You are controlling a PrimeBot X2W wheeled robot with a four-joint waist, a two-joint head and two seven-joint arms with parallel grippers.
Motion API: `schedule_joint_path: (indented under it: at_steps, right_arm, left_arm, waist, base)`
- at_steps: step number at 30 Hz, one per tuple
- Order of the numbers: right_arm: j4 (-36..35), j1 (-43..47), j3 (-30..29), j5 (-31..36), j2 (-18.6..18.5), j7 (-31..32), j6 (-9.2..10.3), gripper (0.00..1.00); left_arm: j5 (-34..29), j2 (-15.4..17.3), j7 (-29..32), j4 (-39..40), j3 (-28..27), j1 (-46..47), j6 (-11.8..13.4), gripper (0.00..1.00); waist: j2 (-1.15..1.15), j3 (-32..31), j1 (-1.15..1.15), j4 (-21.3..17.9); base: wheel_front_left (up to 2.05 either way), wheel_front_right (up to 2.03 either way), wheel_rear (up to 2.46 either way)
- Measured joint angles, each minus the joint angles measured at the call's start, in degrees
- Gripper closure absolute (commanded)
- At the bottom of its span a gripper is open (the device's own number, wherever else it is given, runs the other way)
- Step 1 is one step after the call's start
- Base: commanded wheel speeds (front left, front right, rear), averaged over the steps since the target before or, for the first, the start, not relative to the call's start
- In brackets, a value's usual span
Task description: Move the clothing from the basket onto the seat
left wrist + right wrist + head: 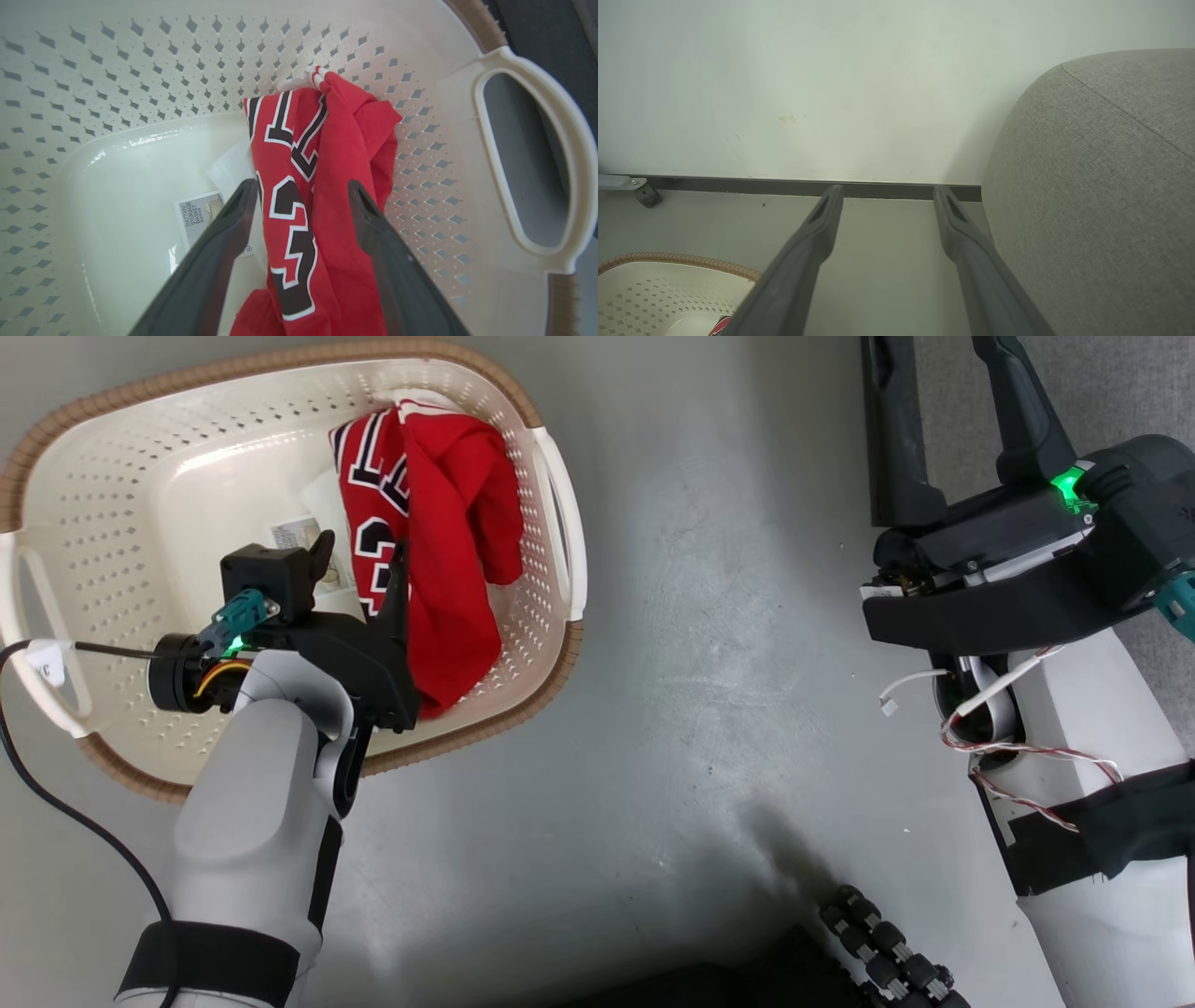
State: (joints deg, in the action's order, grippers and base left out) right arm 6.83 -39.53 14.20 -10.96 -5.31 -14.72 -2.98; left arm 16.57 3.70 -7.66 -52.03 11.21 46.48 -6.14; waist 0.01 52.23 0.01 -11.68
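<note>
The clothing (439,551) is a red garment with black-and-white numerals, crumpled against the right wall of the cream basket (112,523) on the floor. My left gripper (362,560) reaches into the basket and is open. In the left wrist view its fingers (233,219) straddle the clothing (327,154), with red fabric between them. My right gripper (948,401) is open and holds nothing, pointing nearly level beside the grey seat (1139,383). The right wrist view shows the right gripper (888,191) over bare floor, the seat (1092,186) at right and the basket (668,280) at lower left.
A label sticker (198,217) lies on the basket floor next to something white (233,168) under the garment. A pale wall (831,93) with a dark baseboard runs behind. A caster (644,196) stands at far left. A black cable (65,812) trails from my left arm.
</note>
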Motion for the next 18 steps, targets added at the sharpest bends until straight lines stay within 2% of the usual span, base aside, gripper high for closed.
schedule_joint_path:
  at_steps: [9,18]
  right_arm:
    - [-0.4,-0.1,-0.2,0.4,0.2,0.0,0.00,0.00]
    - [-1.6,-1.3,-0.2,0.4,0.5,0.0,-0.01,0.00]
  left_arm:
    - [0.0,0.0,1.3,-3.9,0.5,2.1,-0.4,0.00]
    - [0.0,1.6,2.4,-7.1,-0.1,6.0,-0.4,0.00]
  waist:
    - [0.00,1.5,-0.01,-0.9]
    - [0.00,3.3,-0.01,-1.7]
  base:
    - [0.00,0.00,0.00]
    - [0.00,0.00,0.00]
